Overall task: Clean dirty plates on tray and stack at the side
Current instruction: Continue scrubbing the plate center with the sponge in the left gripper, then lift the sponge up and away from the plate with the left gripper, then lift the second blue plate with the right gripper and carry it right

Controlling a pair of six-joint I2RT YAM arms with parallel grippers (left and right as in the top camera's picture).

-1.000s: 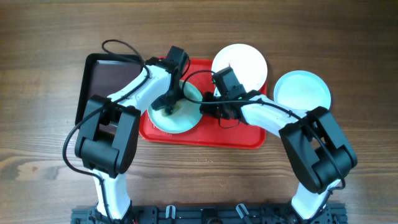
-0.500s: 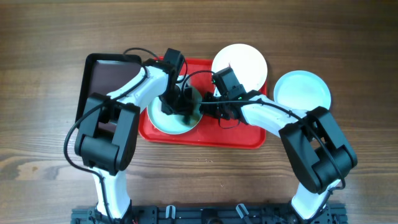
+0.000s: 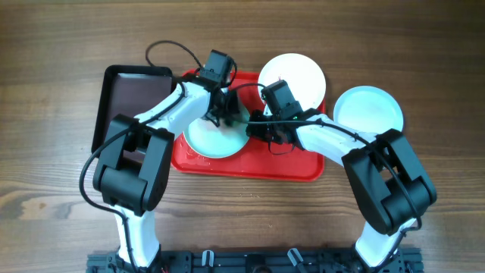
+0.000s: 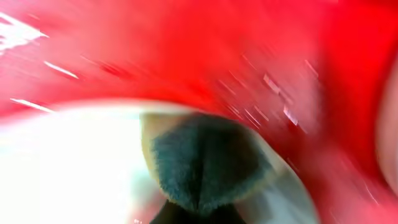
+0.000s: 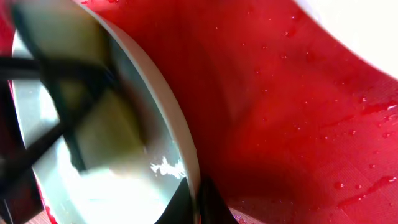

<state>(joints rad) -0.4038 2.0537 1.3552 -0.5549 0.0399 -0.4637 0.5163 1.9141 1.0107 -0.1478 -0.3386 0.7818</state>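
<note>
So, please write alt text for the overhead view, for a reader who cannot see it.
A robot's left gripper holds a dark pad to a pale plate on a red tray, while its right gripper pinches the plate's rim. A white plate and a mint-blue plate lie further right, a black tray left.

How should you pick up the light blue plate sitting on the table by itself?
Probably pinch the plate by its thin raised rim, one finger inside and one outside, coming down from above. It lies flat on the table and looks too wide to span, so only the rim offers a hold.
</note>
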